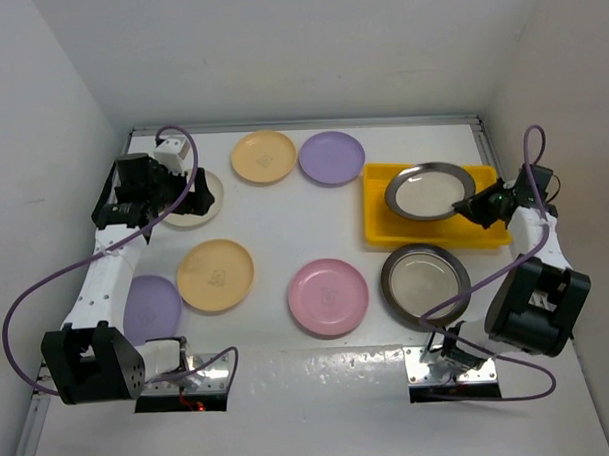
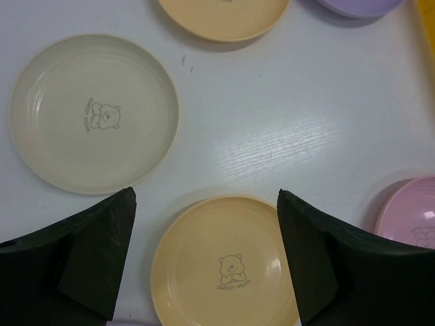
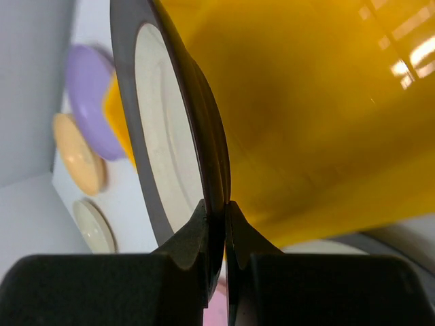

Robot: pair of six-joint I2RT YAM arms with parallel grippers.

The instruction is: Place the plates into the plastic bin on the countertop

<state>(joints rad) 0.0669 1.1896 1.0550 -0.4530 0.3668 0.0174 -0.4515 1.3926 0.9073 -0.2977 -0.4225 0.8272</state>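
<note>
As its wrist view alone shows, right tool (image 3: 216, 212) pinches dark-rimmed plate (image 3: 163, 122); left tool (image 2: 206, 195) — agape.

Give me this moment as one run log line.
right gripper: shut on dark-rimmed plate, held over yellow bin | left gripper: open, empty, above countertop | second dark-rimmed plate: on countertop beside bin
</note>
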